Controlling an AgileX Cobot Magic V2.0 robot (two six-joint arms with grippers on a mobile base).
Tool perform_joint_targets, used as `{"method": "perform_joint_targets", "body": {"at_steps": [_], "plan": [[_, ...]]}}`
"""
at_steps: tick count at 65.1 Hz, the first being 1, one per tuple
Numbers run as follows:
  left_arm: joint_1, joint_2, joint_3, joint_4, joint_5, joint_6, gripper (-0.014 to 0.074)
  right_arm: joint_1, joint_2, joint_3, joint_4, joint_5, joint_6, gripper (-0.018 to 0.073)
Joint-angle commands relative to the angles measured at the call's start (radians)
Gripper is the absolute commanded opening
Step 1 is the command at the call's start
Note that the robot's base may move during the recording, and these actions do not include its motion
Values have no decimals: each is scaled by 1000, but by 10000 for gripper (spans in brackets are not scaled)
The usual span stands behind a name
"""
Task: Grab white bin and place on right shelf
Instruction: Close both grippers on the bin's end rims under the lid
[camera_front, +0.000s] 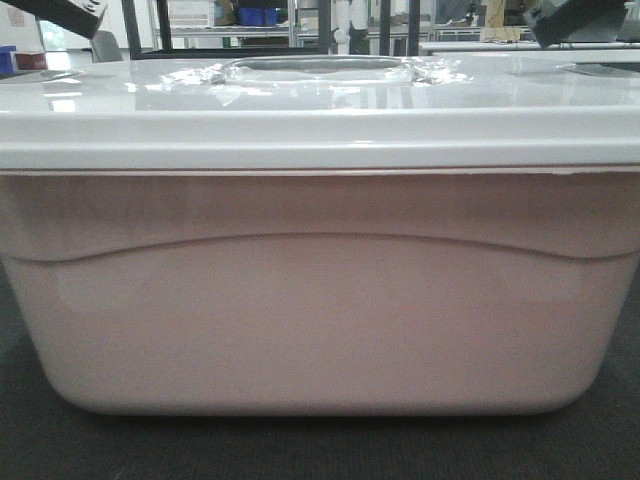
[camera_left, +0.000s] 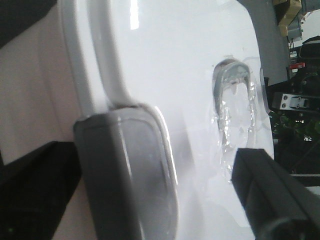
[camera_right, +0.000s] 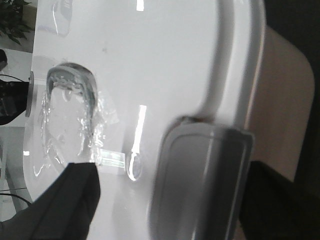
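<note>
The white bin (camera_front: 320, 320) fills the front view, sitting upright on a dark surface (camera_front: 60, 450) with its glossy lid (camera_front: 320, 130) on. Its long axis runs from 9 o'clock to 3 o'clock across that view.

The two arms come in from the opposite short ends, so neither looks nearer than the other. The left fingers (camera_left: 125, 175) are spread. The bin's grey latch lies between them at the lid's rim, with the pinkish wall at its 9 o'clock. One finger hangs over the lid top. From the grey latch, the recessed handle (camera_left: 235, 100), covered in crinkled clear film, lies toward 3 o'clock.

The right fingers (camera_right: 200, 180) mirror this and are also spread. Here the grey latch is at the rim and the handle is toward 9 o'clock. Whether any finger actually presses on the rim cannot be told.

The coming lift probably depends on both arms squeezing inward along the long axis, catching the lid's lip evenly at each end. The right shelf cannot be picked out in these views.
</note>
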Motion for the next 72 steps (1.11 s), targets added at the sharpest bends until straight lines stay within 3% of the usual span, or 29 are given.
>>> {"method": "perform_joint_targets", "body": {"at_steps": [1,22,41,58,72], "plan": [[-10,-23,-34,-83,81,-12,502,-2,-35,-24,71,146,-4,624],[-10,-23,-37,-61,88,-14,489,-2,-35,-24,70,146,-5,624],[-10,-23,-37,-61,88,-14,314,-2,-35,-24,70,146,-5,617],[-10,-23,-37,-61,85,-14,293,-2,-35,-24,70,146,-5,425],[-10,-23,-37,-61,85,-14,293,-2,-35,-24,70,146,-5,407]]}}
